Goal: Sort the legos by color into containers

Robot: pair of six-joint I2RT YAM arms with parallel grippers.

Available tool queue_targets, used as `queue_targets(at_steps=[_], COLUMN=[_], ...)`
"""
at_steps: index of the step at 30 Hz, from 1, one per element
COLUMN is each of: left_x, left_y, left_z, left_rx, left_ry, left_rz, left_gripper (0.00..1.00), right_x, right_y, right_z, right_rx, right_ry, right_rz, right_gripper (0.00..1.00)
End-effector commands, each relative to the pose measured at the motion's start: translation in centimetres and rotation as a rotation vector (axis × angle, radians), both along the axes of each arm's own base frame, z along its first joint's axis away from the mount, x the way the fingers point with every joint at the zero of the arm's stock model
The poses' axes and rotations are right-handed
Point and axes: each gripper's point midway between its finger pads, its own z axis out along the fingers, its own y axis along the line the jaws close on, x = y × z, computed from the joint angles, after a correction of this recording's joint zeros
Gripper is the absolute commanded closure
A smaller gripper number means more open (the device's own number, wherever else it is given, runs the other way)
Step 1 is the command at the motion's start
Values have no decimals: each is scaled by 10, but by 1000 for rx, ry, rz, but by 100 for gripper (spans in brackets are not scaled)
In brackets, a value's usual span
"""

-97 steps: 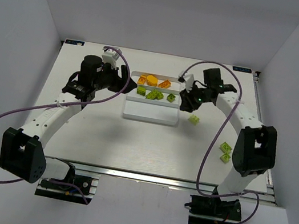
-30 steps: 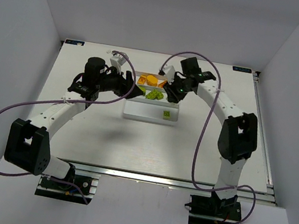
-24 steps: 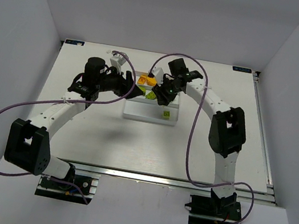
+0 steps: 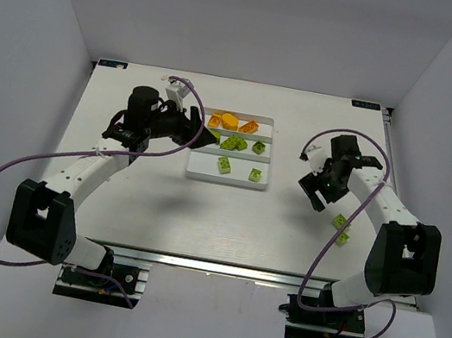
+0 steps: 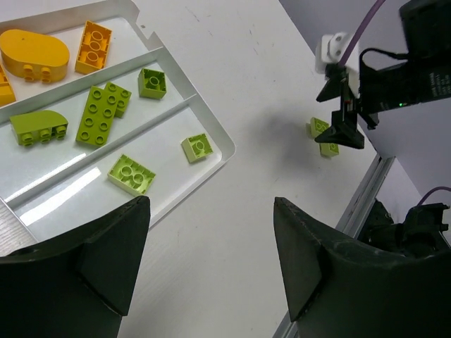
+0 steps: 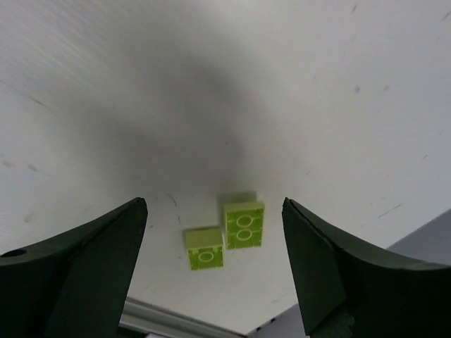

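Observation:
The white tray (image 4: 226,180) has three compartments. The far one holds orange legos (image 4: 230,121), the middle one green legos (image 4: 235,143), and the near one two lime legos (image 4: 225,164). Two lime legos (image 4: 341,228) lie on the table at the right; the right wrist view shows them side by side (image 6: 244,224). My right gripper (image 4: 314,192) is open and empty, hovering just left of and above them (image 6: 215,211). My left gripper (image 4: 201,134) is open and empty at the tray's left end (image 5: 211,204). The left wrist view shows the tray (image 5: 229,148) and its legos.
The table's metal rail runs close past the two loose legos on the right (image 4: 408,254). The right arm's purple cable (image 4: 316,255) loops over the table beside them. White walls enclose the table on three sides.
My right arm has swung from over the tray out to the right side of the table. A second lime lego now lies in the near compartment. The left arm has not moved.

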Motion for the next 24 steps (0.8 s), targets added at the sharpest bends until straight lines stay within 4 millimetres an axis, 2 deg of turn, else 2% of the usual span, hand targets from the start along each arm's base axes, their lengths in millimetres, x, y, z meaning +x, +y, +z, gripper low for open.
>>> queue_targets(at_steps=[1,4,9,18,24], left_x=[-5,-5,-8,-9,-9], left_y=[2,0,-1,-2,-2], left_z=[20,19,20,20,18], left_rx=[-25,-32,-42,-47,-45], left_ry=[-38,-34,-31,-26,-24], left_rz=[1,-6,-15,-25,-25], left_gripper=[20,19,20,20,20], right_x=[-10,-14,-10,-21,-24], right_y=[-35,-53,-69,-77,-77], right_z=[-10,-23,-36,-57,-68], right_rx=[-125,-161,-174,-147,-136], right_ry=[20,56,66,140,174], right_rz=[-55,-104,-142,-141,-127], right_gripper=[17,17,16,21,32])
